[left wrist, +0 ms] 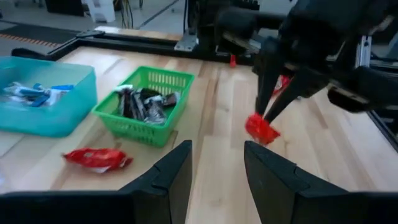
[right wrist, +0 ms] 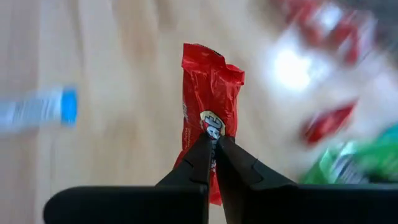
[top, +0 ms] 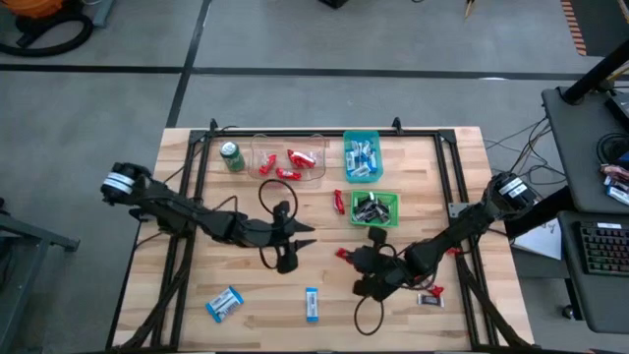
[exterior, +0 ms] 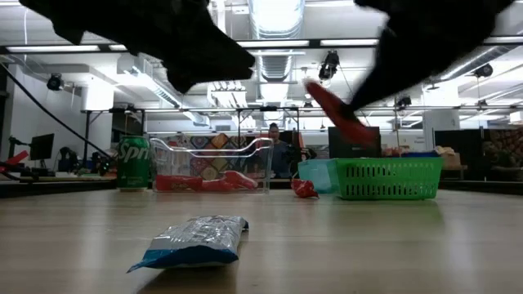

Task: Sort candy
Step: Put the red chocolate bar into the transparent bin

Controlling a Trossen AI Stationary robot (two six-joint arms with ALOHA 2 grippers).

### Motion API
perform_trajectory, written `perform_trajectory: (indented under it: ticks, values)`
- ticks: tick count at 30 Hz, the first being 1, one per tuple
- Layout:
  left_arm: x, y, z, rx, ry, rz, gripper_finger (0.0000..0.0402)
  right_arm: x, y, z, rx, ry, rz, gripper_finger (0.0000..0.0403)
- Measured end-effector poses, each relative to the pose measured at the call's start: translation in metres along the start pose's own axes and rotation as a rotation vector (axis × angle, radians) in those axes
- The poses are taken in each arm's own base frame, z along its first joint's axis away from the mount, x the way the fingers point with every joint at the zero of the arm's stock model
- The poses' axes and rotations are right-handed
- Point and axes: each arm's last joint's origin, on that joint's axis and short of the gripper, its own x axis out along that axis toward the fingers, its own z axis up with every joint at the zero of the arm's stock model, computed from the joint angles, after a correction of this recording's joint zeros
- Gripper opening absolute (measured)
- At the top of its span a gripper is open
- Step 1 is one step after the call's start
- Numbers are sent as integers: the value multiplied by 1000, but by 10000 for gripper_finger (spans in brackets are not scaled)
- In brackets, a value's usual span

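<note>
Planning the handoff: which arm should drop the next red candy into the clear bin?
Left. The right gripper is shut on a red candy lifted off the table. The left gripper is open and empty, and nearer the clear bin.

Glossy red candy, prob. foil wrap

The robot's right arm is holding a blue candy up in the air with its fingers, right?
Not quite. The right gripper is holding a candy up off the table, but it is a red candy, not a blue one. The right wrist view shows the shiny red wrapper pinched between the fingers. The blue candies lie on the table.
</note>
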Motion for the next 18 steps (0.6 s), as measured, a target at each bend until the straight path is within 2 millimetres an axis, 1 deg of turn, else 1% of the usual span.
perform_trajectory:
  ticks: [4, 8, 15, 18]
  values:
    - [14, -4, -8, -3, -63, -14, 129, 1, 2, 20, -2, -192, -61, 8]
    - [21, -6, -13, -6, -94, -21, 129, 4, 0, 34, 1, -284, -76, 8]
    - [21, -11, -13, 24, -73, -157, 129, 10, -9, 40, -14, -289, -111, 8]
    - [21, -11, -13, 13, -73, -157, 129, 11, -10, 40, -18, -288, -115, 8]
